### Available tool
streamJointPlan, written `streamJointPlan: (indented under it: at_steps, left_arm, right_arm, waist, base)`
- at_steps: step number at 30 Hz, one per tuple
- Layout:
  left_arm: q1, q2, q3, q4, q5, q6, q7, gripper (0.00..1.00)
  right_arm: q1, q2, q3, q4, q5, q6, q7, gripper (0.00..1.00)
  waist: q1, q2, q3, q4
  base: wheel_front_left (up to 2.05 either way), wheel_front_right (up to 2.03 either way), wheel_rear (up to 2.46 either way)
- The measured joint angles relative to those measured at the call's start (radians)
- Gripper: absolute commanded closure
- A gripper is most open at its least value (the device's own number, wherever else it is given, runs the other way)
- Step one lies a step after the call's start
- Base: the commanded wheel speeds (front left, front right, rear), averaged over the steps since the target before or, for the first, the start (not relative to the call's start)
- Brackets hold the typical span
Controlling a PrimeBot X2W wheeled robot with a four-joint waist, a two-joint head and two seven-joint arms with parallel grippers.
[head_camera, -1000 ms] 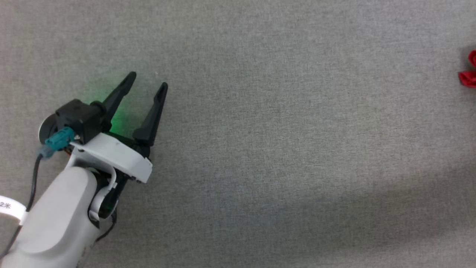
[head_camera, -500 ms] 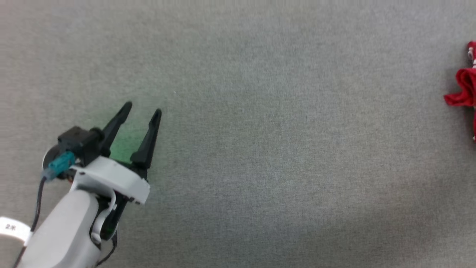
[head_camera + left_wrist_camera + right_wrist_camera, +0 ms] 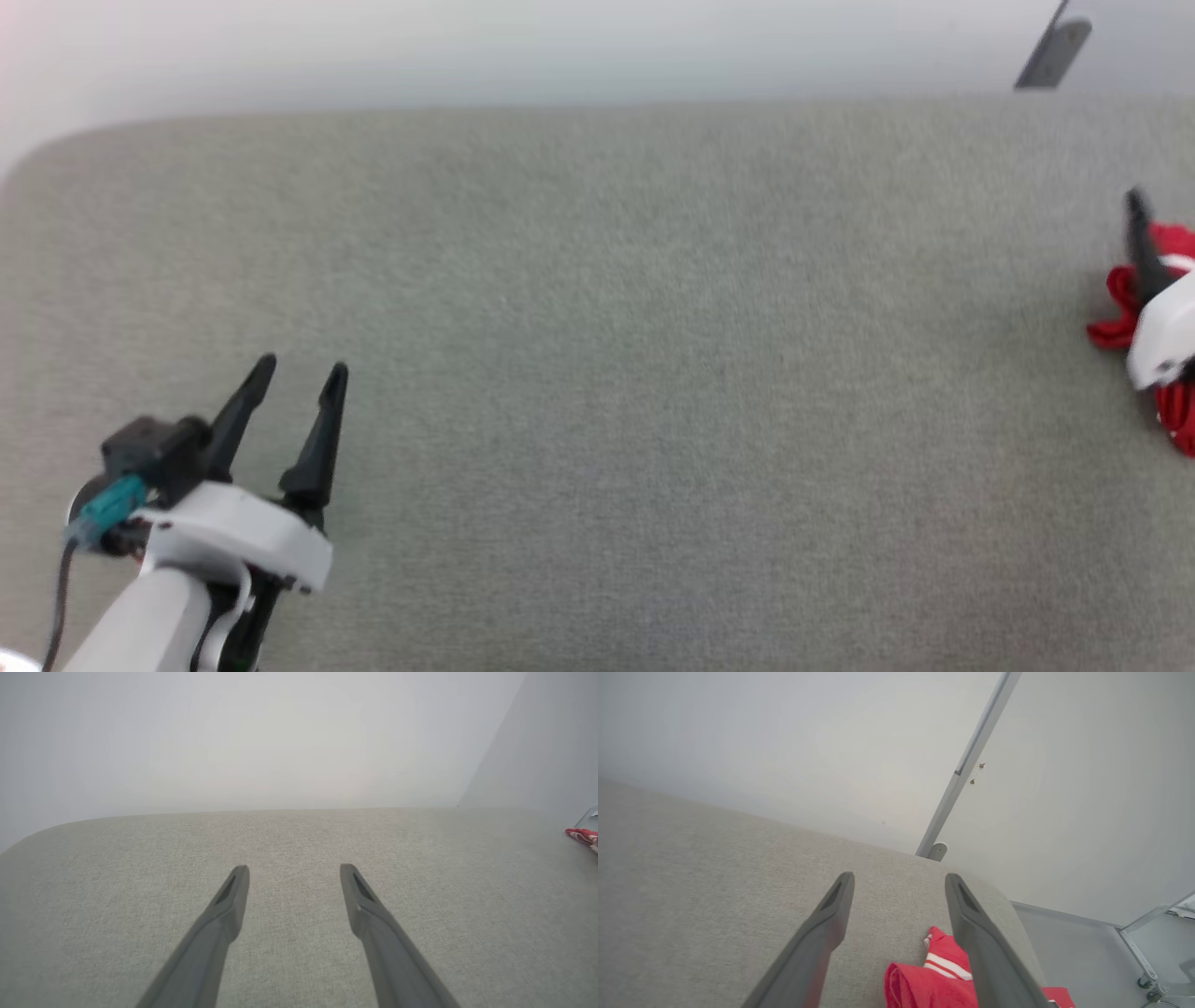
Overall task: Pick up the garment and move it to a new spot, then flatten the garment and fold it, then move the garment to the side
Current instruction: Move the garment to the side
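The garment is a bunched red heap with white-and-red striped trim at the right edge of the head view, lying on the grey fabric table. My right gripper hovers over it, open and holding nothing; one dark finger and its white body show above the cloth. In the right wrist view the garment lies low between the fingers, against the right one. My left gripper is open and empty at the lower left, far from the cloth. In the left wrist view the left gripper points over bare table, with the garment at far right.
The table's far edge meets a pale wall, with a rounded corner at the left. A grey metal pole rises behind the table's right end. The garment lies near that right end; beyond it are floor and a wheeled metal frame.
The head camera has tilted up, bringing the table's far edge and the wall into view. My right gripper has come into the head view at the right edge, over the garment.
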Motion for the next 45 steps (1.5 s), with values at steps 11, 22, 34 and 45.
streamJointPlan:
  at_steps: [11, 22, 34, 45]
  left_arm:
    - [0.203, -0.023, 0.182, -0.059, 0.064, 0.007, -0.005, 0.0]
    - [0.352, -0.098, 0.356, -0.103, 0.15, -0.017, -0.005, 0.0]
    - [0.456, -0.188, 0.482, -0.154, 0.266, -0.082, -0.005, 0.0]
    - [0.476, -0.23, 0.512, -0.17, 0.3, -0.1, -0.005, 0.0]
  right_arm:
    - [0.232, 0.072, 0.013, -0.14, 0.061, 0.0, -0.039, 0.0]
    - [0.506, 0.135, -0.128, -0.454, 0.003, 0.0, -0.042, 0.0]
    - [0.726, 0.226, -0.22, -0.657, -0.059, 0.0, -0.042, 0.0]
    - [0.809, 0.269, -0.248, -0.716, -0.071, 0.0, -0.042, 0.0]
  waist:
    - [0.0, 0.0, -0.142, 0.04]
    - [0.0, 0.0, -0.217, 0.051]
    - [0.0, 0.0, -0.239, 0.046]
    - [0.0, 0.0, -0.247, 0.044]
  base:
    - [0.0, 0.0, 0.0]
    - [0.0, 0.0, 0.0]
    - [0.0, 0.0, 0.0]
    - [0.0, 0.0, 0.0]
